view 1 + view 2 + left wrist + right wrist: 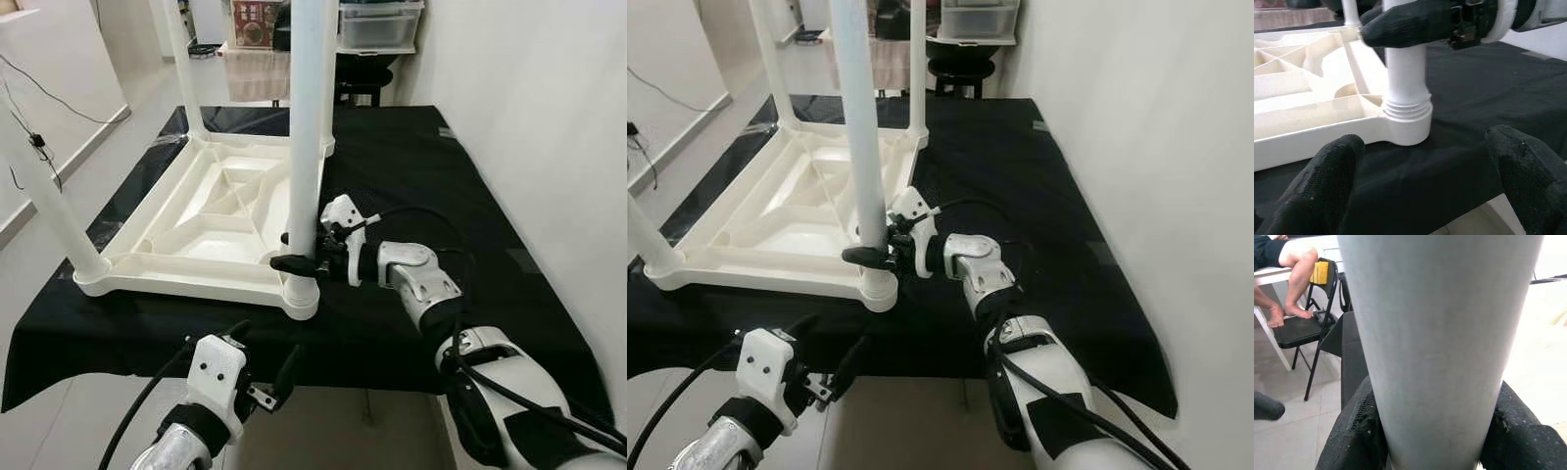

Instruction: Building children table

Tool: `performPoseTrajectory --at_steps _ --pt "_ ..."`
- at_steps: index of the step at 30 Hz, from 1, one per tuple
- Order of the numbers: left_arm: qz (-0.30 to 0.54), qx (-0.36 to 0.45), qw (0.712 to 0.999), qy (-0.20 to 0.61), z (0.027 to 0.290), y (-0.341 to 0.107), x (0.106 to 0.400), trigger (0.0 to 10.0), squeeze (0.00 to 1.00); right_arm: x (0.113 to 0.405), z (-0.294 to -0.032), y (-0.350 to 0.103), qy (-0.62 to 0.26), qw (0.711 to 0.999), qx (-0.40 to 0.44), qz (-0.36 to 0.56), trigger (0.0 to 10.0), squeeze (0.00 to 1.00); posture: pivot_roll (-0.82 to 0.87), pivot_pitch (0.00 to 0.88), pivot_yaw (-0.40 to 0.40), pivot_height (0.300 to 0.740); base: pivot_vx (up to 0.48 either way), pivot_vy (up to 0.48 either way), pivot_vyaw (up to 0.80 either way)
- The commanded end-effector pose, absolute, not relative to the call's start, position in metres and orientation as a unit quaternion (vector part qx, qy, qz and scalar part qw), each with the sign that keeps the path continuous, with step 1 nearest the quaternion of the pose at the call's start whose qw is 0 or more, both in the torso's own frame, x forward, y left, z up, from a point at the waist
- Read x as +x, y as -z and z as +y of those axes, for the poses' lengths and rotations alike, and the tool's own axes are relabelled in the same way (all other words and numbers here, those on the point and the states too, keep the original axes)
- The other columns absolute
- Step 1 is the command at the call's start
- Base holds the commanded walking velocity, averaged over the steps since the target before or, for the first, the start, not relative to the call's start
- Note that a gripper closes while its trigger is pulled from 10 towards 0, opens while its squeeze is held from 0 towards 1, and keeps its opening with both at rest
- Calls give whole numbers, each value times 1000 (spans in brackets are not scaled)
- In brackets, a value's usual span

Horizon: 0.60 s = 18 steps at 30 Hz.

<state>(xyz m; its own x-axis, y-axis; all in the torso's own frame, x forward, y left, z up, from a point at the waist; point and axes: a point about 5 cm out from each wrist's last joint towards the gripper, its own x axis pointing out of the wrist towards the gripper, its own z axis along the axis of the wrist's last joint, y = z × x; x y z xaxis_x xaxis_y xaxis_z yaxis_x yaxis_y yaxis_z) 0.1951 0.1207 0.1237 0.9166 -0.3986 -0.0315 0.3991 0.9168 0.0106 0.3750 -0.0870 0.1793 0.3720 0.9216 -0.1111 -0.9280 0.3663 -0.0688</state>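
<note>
Gripping: right hand (pixel 299 253) clenched around the near-right leg (pixel 306 127) of the children table (pixel 211 220), low down just above its socket; one black finger (pixel 292 262) wraps the near side of the leg.
Right wrist view: leg (pixel 1440 333) pressed between the two fingers (pixel 1356 431), pale grey and smooth.
Left hand: (pixel 263 364) released, fingers spread, hovering off the near edge of the surface, pointed at the same corner.
Table look: white plastic, upside down, ribbed underside up, rounded corner sockets (pixel 1406 120) with a threaded collar at the leg's base.
Other legs: near-left (pixel 49 201) and far-left (pixel 179 59) upright.
Table place: left half of the black-covered surface (pixel 441 186).
Beyond: folding chair (pixel 1308 328) with a seated person's legs (pixel 1295 264).
</note>
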Motion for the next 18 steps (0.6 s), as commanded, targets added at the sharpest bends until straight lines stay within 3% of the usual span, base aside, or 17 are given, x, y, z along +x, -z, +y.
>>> performPoseTrajectory --at_steps 1,5,6,7,8,9,10,11,12,14,18 --pt "17 14 980 200 122 -123 194 10000 0 374 -97 -179 -556 830 -42 16 0 0 30 51 -26 740 0 0 0" --pt "17 15 980 197 123 -123 194 10000 0 372 -105 -175 -556 830 -53 22 0 0 19 56 -28 740 0 0 0" --pt "15 15 981 193 125 -124 194 10000 0 370 -110 -166 -525 848 -57 50 0 0 7 65 -36 740 0 0 0" --pt "14 14 981 192 126 -124 194 10000 0 374 -106 -162 -440 895 -59 54 0 0 3 69 -37 740 0 0 0" --pt "13 14 981 191 126 -125 194 10000 0 377 -103 -160 -374 924 -60 54 0 0 3 69 -37 740 0 0 0" --pt "13 14 981 191 126 -125 194 10000 0 377 -103 -160 -374 924 -60 54 0 0 3 69 -37 740 0 0 0" --pt "11 12 981 192 127 -126 194 10000 0 367 -91 -149 -283 956 1 82 0 0 -6 87 -29 740 0 0 0" --pt "11 12 981 192 127 -126 194 10000 0 367 -91 -149 -283 956 1 82 0 0 -6 87 -29 740 0 0 0" --pt "9 11 981 194 127 -127 195 10000 0 350 -76 -141 -256 963 11 86 0 0 1 85 -29 740 0 0 0" --pt "7 10 980 198 127 -127 197 10000 0 329 -52 -129 -291 953 3 89 0 0 2 73 -17 740 0 0 0" --pt "8 8 980 198 128 -127 198 10000 0 342 -56 -136 -280 958 -6 57 0 0 0 74 -17 740 0 0 0"
